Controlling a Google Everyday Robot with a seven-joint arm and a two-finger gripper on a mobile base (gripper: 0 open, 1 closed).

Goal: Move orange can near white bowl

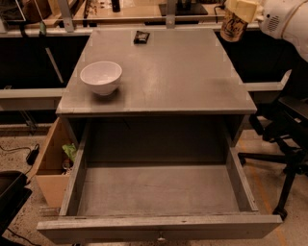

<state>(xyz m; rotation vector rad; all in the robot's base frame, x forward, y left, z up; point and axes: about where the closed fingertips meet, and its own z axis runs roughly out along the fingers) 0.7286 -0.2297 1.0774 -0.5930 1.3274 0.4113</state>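
One orange can (233, 28) hung at the upper right of the frame. It was clear of the counter (183, 81) and seemingly high above its right side. The gripper (240, 9) sat at the can's top, its jaws clamped on the can's upper end. The white arm (284, 19) ran off the right edge of the frame. The white bowl (101, 77) stood at the left of the counter, near the front edge and well apart from the can.

The hold looked high on a tall, slim can, so a quick sweep across the counter could probably make it swing or slip. Let go where it hung, it would likely miss the counter altogether. Brought down too close to the bowl, it could nudge the bowl toward the nearby left or front edge. Set down tilted, it could topple and roll, perhaps into the open drawer (159, 187) gaping below the front edge.

A small black packet (141, 36) lay at the far edge of the counter, upper middle of the frame. It was flat and sat to the far side of the straight line from can to bowl, so it seemed little hindrance. A cardboard box (48, 163) stood at the lower left beside the drawer, and an office chair (288, 139) at the right, both off the likely path.
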